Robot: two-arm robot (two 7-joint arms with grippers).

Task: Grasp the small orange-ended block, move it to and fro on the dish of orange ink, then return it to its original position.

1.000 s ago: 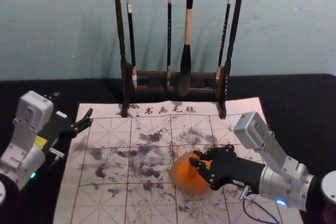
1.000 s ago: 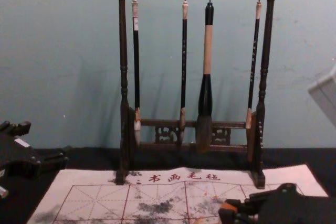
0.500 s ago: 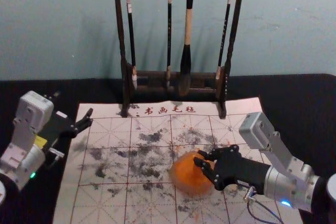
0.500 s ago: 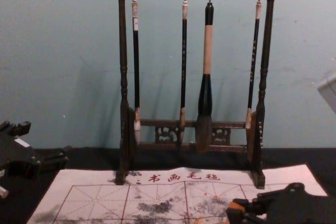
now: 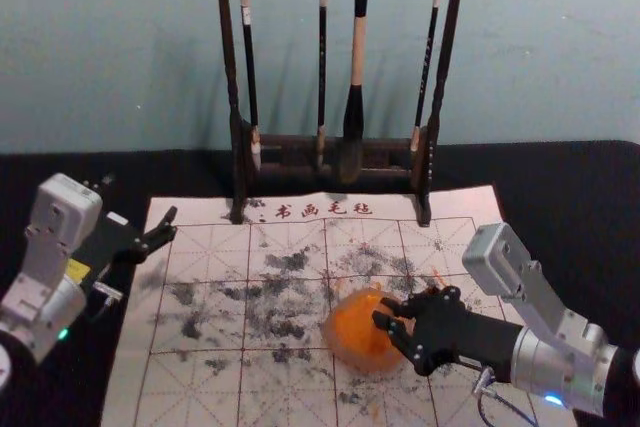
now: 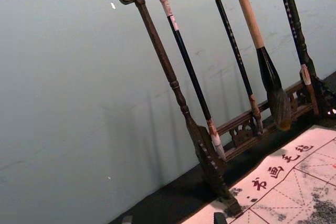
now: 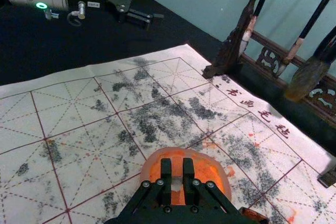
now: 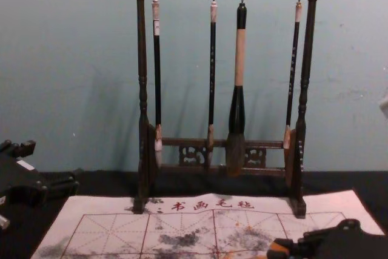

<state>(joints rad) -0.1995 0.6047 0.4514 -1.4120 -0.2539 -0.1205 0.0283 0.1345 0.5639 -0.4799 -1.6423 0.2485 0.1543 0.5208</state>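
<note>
Here's the right pincer [image 5: 381, 311], reaching in from the robot's right, its tips over the near right part of the dish [image 5: 332, 337] of orange ink [image 7: 155, 171], and it's clamped on the small block [image 7: 177, 167]! The right wrist view has the block caught squarely between the two black tips, with the ink behind and around it; whether it touches the ink, I cannot tell. From the chest view, its orange end peeks out past the fingertips, down at the lower right. Over on the other side, the left pincer [image 5: 140, 202] hangs parked by the far left corner of the mat [image 5: 200, 387], fingers spread apart, nothing between them. The mat itself, pale with a red grid and dark smudges, lies on the black worktop [image 5: 570, 197] beneath the dish. And at the back, there's the dark wooden rack [image 8: 143, 95], feet on the mat's far edge, four brushes [image 8: 240, 59] hanging in a row, the third from the left the thickest.
</note>
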